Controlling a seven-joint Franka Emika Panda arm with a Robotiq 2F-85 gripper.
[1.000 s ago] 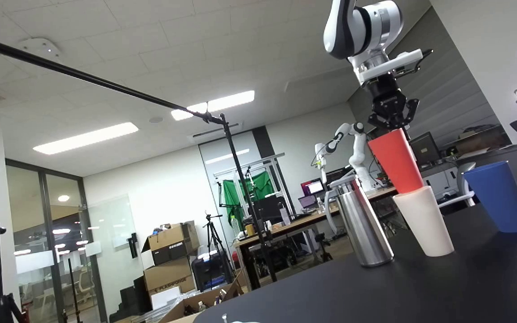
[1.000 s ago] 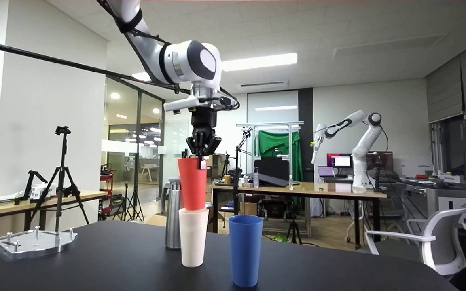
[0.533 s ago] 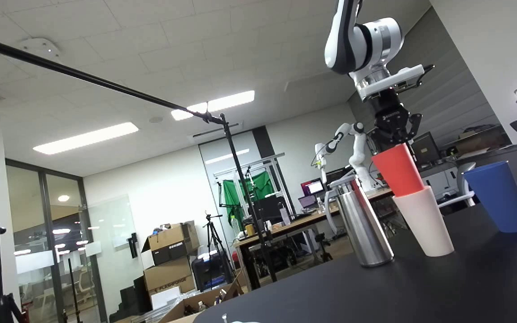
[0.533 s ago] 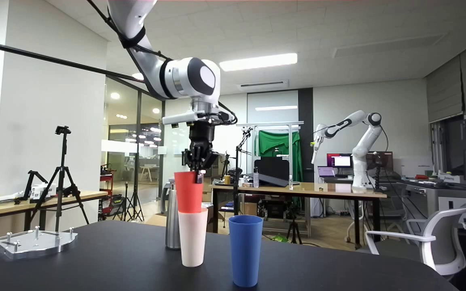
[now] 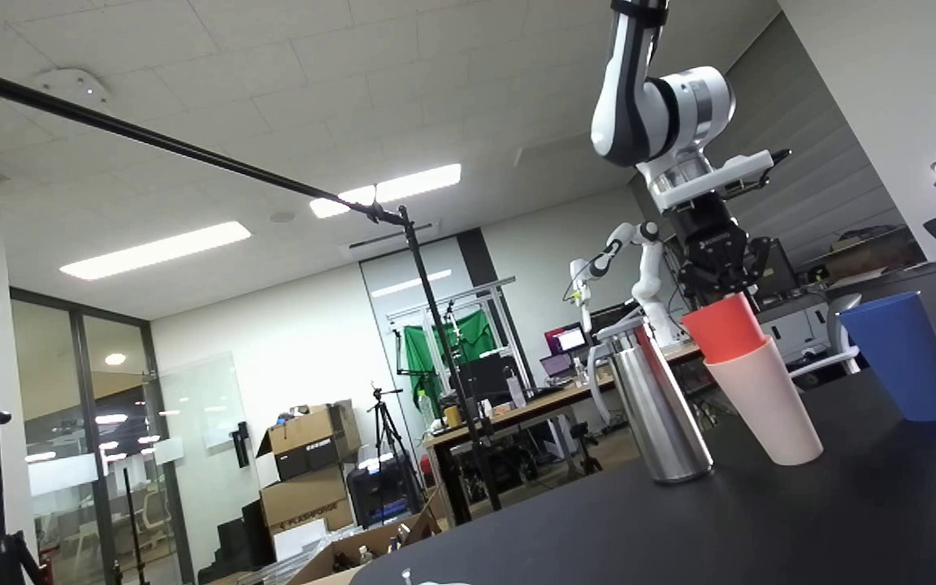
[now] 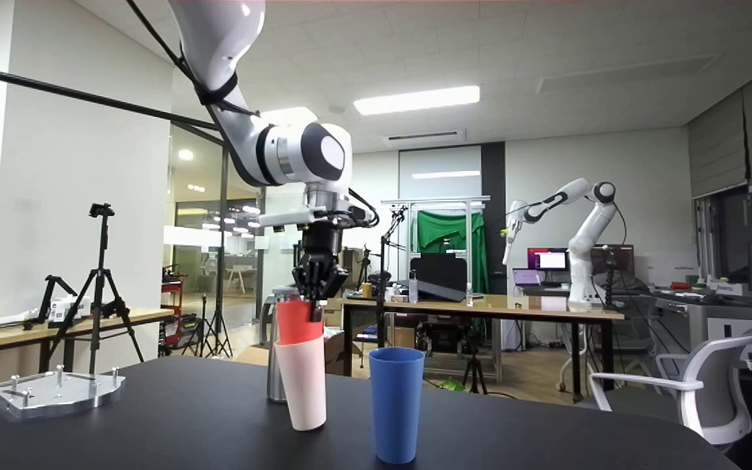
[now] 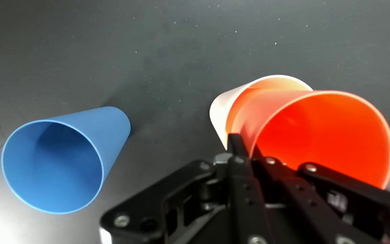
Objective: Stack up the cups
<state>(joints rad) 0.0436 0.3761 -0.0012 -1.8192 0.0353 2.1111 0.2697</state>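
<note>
My gripper (image 6: 316, 312) is shut on the rim of the red cup (image 6: 296, 323), one finger inside and one outside, as the wrist view shows (image 7: 252, 149). The red cup's lower part is inside the white cup (image 6: 303, 382); its upper part stands above the white rim. The white cup is on the table and leans a little, its top toward the steel flask. The dark blue cup (image 6: 397, 408) stands upright and apart, mouth up; it also shows in the wrist view (image 7: 56, 166). The red cup's bottom is hidden in the white cup.
A shiny steel flask (image 5: 667, 414) stands close beside the white cup, partly behind it in an exterior view (image 6: 276, 372). A metal plate with posts (image 6: 56, 391) lies on the black table (image 6: 187, 418) at the far left of that view.
My gripper has moved down with the red cup, which has gone from the white cup's rim to well inside it. The white cup has tipped slightly. The blue cup and flask have not moved.
</note>
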